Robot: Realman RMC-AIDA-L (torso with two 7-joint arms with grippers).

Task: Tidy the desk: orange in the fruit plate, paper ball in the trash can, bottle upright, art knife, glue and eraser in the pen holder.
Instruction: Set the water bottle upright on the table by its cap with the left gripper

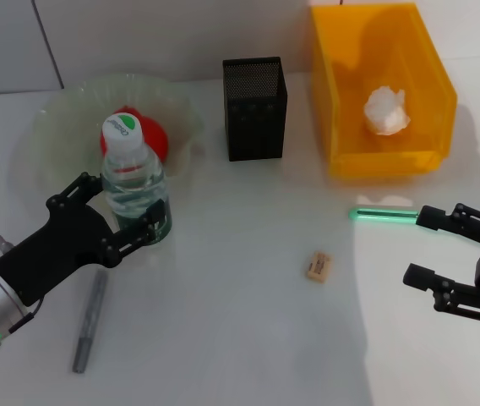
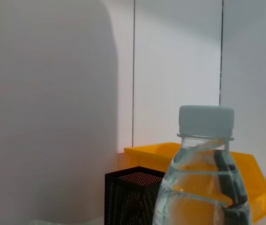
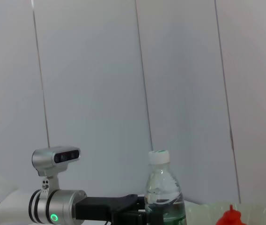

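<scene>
While the small clear plastic water bottle with a green label and white cap (image 1: 135, 182) is stood upright on the white table (image 1: 240, 338), it is clasped around its lower body by the left pincer (image 1: 126, 213), whose black fingers are closed against both sides. The bottle is placed just in front of the pale green translucent fruit plate with a ruffled rim (image 1: 62, 114), in which the round red orange (image 1: 155, 135) is seen behind the cap. The square black metal-mesh pen holder (image 1: 255, 108) is set to the right of the bottle and farther back. Beyond the holder, farther right, the bright yellow-orange rectangular trash can (image 1: 341, 93) is found, with the crumpled white paper ball (image 1: 386, 111) lying inside. The tiny tan eraser (image 1: 318, 265) is left on the table, well right of the bottle and nearer the front. The right pincer (image 1: 424, 245) is held spread open and empty, well right of the eraser.
</scene>
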